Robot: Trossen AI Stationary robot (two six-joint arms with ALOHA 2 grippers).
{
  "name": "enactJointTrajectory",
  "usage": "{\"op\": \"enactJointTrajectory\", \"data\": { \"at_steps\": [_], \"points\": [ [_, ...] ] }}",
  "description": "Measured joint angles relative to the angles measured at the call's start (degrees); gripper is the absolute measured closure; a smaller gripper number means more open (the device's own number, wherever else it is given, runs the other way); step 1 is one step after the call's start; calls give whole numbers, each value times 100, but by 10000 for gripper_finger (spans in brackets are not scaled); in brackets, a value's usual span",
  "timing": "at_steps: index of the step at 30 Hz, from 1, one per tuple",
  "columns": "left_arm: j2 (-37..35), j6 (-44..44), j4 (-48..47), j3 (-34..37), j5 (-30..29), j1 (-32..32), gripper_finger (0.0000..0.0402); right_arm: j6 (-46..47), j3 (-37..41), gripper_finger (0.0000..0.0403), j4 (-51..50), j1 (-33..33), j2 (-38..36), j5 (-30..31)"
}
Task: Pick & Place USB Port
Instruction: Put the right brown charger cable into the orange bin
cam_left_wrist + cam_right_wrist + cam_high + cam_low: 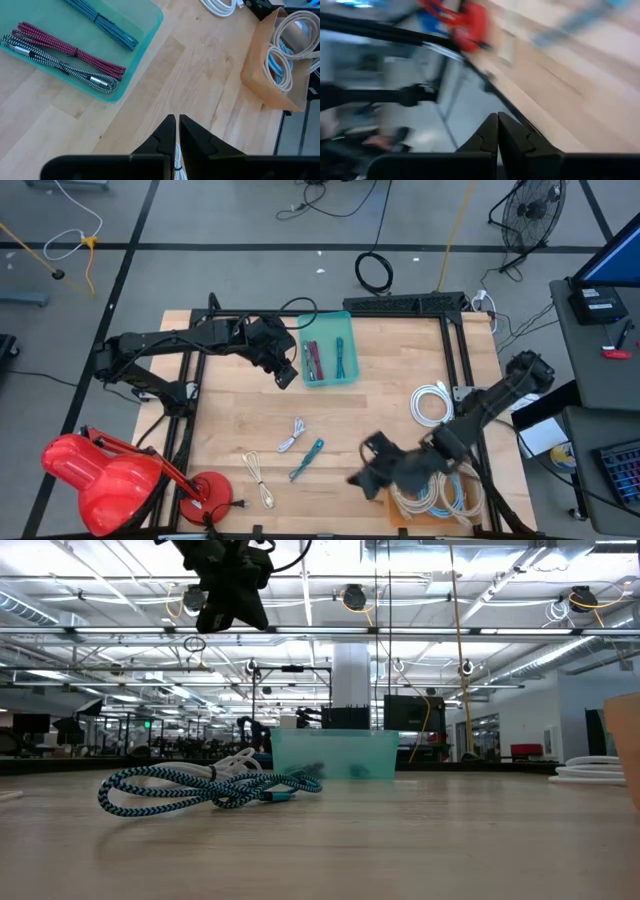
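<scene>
Three USB cables lie loose on the wooden table: a white-grey one (290, 437), a teal braided one (307, 458) (200, 790) and a beige one (258, 478). The teal tray (345, 375) (145, 45) at the back holds a red cable (70, 50), a black-white cable (55, 65) and a teal cable (102, 22). My left gripper (286, 372) (177, 125) (228, 618) hangs shut and empty, high above the table just left of the tray. My right gripper (362, 477) (497, 120) is shut and empty, raised right of the loose cables.
A brown box (440, 500) (265, 75) of coiled cables sits at the near right, with a white coil (432, 402) behind it. A red lamp (100, 475) stands at the near left. Bare wood lies between the tray and the loose cables.
</scene>
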State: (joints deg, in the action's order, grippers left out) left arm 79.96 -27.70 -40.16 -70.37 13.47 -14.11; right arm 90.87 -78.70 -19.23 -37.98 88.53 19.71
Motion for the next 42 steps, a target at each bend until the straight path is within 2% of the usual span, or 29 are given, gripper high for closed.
{"op": "enactJointTrajectory", "data": {
  "at_steps": [4,7,10,13,17,20,24,27,34,38,42],
  "points": [
    [0,0,14,0,1,0,378,-2092,0,403,1497,626,0,-131],
    [0,19,-6,0,68,0,378,-2533,-2,403,2193,1100,-7,-841],
    [0,68,-104,0,172,6,378,-1281,-12,403,1401,1391,-36,-1441],
    [0,182,-286,0,151,43,378,-146,-291,403,-1090,1215,-97,-1780],
    [0,352,-527,0,-51,138,378,1368,-788,403,-4099,609,-120,-2466],
    [0,406,-609,0,-329,205,378,2577,-1005,403,-5297,-103,-216,-2737],
    [0,454,-554,0,-463,221,378,4130,-1023,401,-5752,-1091,-323,-3570],
    [0,474,-466,0,-499,188,378,4432,-1023,390,-5995,-1442,-234,-4327],
    [0,450,-209,0,-492,57,378,4150,-951,341,-7107,-1502,-164,-4391],
    [0,388,-195,0,-369,-16,378,4072,-476,299,-6977,-1561,-185,-4371],
    [0,348,-199,0,-288,-11,378,3967,359,253,-6251,-1587,-203,-4546]
  ]
}}
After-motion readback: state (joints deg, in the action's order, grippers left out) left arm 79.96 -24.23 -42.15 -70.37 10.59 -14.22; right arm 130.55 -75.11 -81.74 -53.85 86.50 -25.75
